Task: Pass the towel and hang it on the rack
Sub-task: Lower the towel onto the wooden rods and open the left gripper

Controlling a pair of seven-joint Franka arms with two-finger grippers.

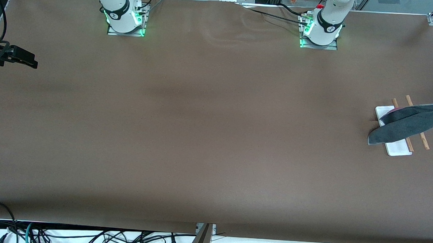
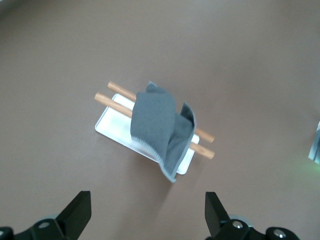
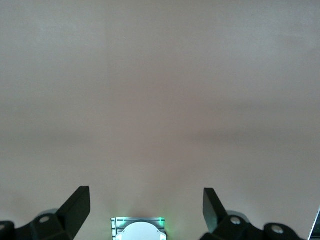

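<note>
We see the towel [image 1: 408, 122] covering the middle of the rack [image 1: 398, 147] and its rods, while the right claw [image 1: 12, 58] is cut by the picture's edge, and the left claw is out of the front view.

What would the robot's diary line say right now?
towel: draped over rack | left gripper: open, above rack | right gripper: open, waiting

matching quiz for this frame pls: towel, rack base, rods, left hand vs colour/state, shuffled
1. towel
2. rack base
3. rods
4. left hand

a. white, flat on the table
b. open, holding nothing, above the rack
c. dark grey, draped over the rods
d. light brown, two in parallel

Pairs: 1-c, 2-a, 3-d, 4-b
</note>
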